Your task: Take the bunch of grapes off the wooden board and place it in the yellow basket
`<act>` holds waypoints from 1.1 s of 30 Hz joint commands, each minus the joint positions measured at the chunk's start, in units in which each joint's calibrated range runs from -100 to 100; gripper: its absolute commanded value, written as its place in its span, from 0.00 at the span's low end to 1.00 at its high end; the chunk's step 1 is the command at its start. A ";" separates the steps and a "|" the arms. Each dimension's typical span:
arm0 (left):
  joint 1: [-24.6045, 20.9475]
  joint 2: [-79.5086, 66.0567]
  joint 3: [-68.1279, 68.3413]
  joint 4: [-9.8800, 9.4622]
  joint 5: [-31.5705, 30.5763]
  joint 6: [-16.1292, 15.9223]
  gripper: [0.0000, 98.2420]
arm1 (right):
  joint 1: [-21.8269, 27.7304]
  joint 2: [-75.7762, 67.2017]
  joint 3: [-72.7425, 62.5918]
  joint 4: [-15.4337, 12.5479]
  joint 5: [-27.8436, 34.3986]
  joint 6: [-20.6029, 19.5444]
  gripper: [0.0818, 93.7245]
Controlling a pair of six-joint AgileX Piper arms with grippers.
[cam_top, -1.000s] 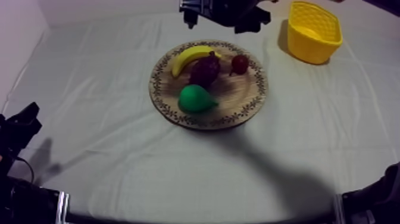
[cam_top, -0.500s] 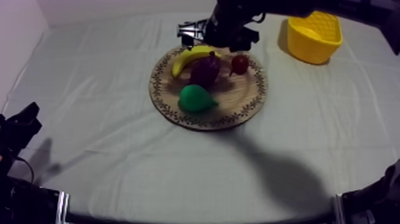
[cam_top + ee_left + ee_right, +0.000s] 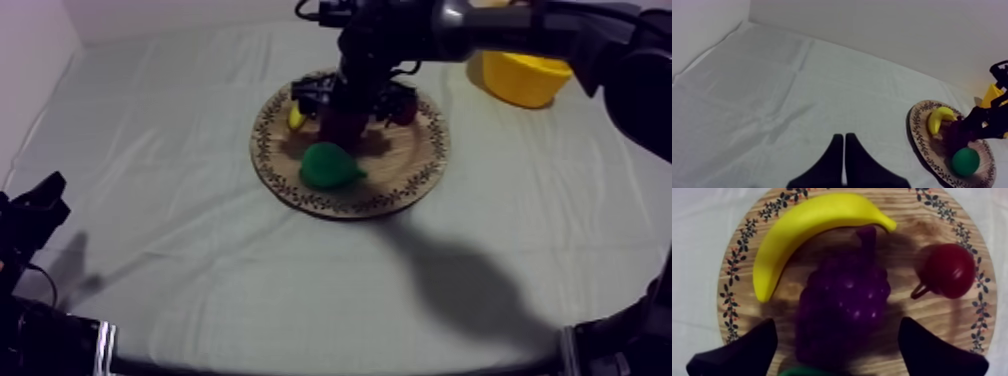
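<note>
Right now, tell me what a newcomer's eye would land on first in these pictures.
The right tool hangs open over the purple bunch of grapes, a finger at either side, on the wooden board mid-table. Around the grapes lie a yellow banana, a small red fruit and a green pear. The yellow basket stands at the table's far right.

Round wooden board (image 3: 907, 248) of pale grained wood, matt, dark leaf pattern printed round the rim. Curved yellow banana (image 3: 807, 223) of smooth plastic, soft sheen. Purple bunch of grapes (image 3: 844, 303), knobbly, small glossy spots. Small red fruit (image 3: 949, 270), smooth, faintly shiny. Green pear (image 3: 328, 166), smooth, matt. Yellow basket (image 3: 520, 85), plastic by its look. Grey-white cloth (image 3: 200, 230), matt, lightly creased.
</note>
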 commanded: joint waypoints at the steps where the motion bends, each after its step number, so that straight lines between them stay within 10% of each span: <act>1: -0.03 0.00 0.00 0.00 0.04 0.00 0.00 | 0.10 0.56 -0.11 0.18 -0.26 -0.25 0.75; 33: -0.03 0.00 0.00 0.00 0.04 0.00 0.00 | 0.96 7.74 -4.96 0.75 -3.56 -0.57 0.70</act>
